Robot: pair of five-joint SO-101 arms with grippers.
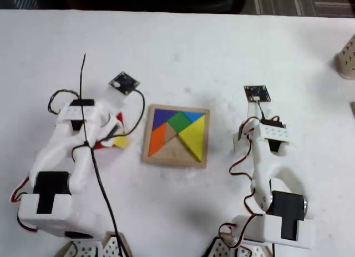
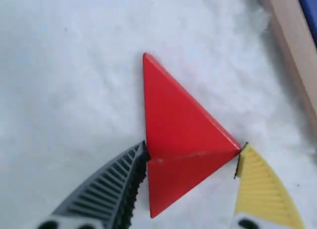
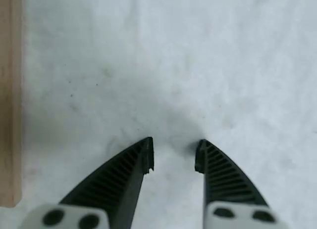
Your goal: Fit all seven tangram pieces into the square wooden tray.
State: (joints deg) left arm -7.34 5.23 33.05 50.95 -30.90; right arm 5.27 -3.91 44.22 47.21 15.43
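The square wooden tray lies in the middle of the white table. It holds blue, green, light blue, orange and yellow pieces, with bare wood showing at its near middle. Left of the tray, my left gripper is shut on a red triangle, its grey finger and yellow finger pressing on opposite sides. In the high view that red triangle peeks out beside the left arm. My right gripper stands open over bare table right of the tray edge, nothing between its fingers.
The right arm stands right of the tray, and the left arm trails black cables. A pale wooden object sits at the far right edge. Open table stretches behind the tray.
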